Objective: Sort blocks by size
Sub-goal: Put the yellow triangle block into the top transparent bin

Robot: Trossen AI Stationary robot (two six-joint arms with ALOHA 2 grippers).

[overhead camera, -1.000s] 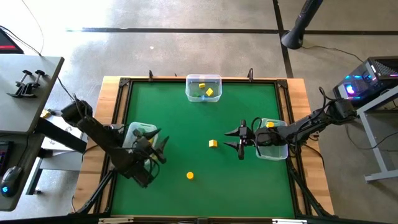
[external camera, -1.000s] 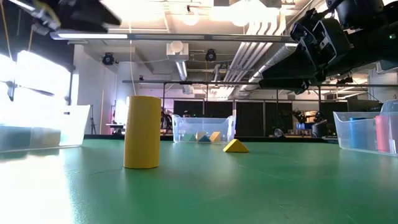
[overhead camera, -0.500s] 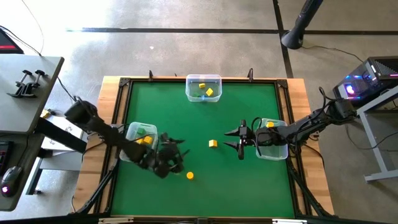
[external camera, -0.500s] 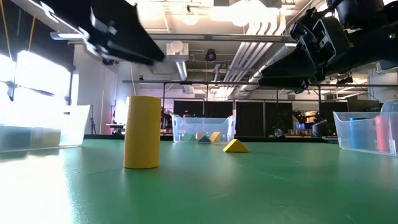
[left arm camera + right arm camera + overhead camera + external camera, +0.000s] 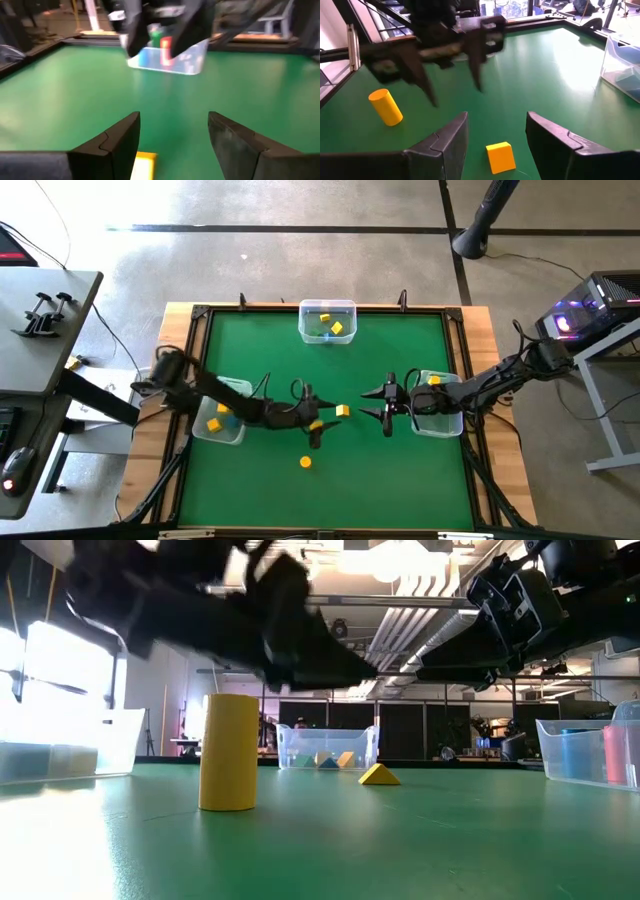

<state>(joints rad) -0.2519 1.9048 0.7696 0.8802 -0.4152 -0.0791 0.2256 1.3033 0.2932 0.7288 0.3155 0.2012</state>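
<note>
A small yellow block [image 5: 343,411] lies on the green table near its middle; it also shows in the right wrist view [image 5: 500,156] and the low view [image 5: 379,775]. My left gripper [image 5: 322,420] is open just left of it, above the table; in the left wrist view [image 5: 172,125] the block [image 5: 142,165] shows low between the fingers, untouched. My right gripper [image 5: 388,405] is open right of the block, in front of the right bin. A yellow cylinder [image 5: 306,462] stands upright on its end nearer the front [image 5: 228,752].
Three clear bins stand on the table: one at the far edge [image 5: 327,321], one at the left [image 5: 222,412] and one at the right [image 5: 438,402], each with blocks inside. The right bin [image 5: 170,55] holds blue, red and green pieces.
My left gripper has swung from over the left bin toward the table's right, past the yellow cylinder, and now stands at the middle beside the yellow block. The blocks have not moved.
</note>
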